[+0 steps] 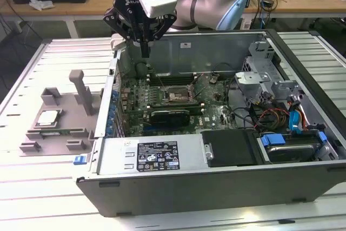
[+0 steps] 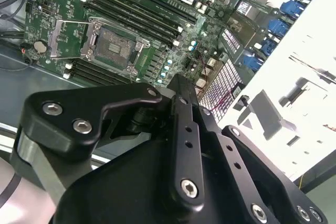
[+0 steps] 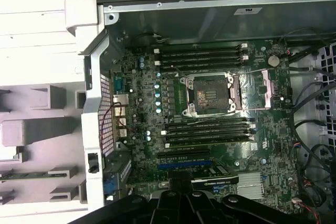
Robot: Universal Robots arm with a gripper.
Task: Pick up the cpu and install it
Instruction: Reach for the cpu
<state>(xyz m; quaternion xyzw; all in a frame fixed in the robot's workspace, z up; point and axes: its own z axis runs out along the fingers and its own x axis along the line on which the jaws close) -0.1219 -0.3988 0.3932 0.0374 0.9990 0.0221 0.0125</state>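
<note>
The cpu (image 1: 47,117), a small silver-grey square, lies flat on the grey plastic tray (image 1: 65,133) at the exterior view's left, outside the computer case. My gripper (image 1: 145,47) hangs shut with its fingers pointing down over the case's back left corner, well away from the cpu, and I see nothing between the fingers. The motherboard's socket (image 1: 175,97) stands open and empty, seen in both wrist views (image 2: 113,45) (image 3: 210,94). In both wrist views the closed gripper (image 2: 181,85) (image 3: 181,186) hovers above the board, off to one side of the socket.
The open case (image 1: 216,174) lies on a slatted white table. Inside are a black graphics card (image 1: 170,114), memory slots (image 3: 202,56), a power supply (image 1: 157,155), and a drive cage with blue latches (image 1: 273,139) and loose cables (image 1: 270,114). The case wall (image 1: 111,87) separates tray and board.
</note>
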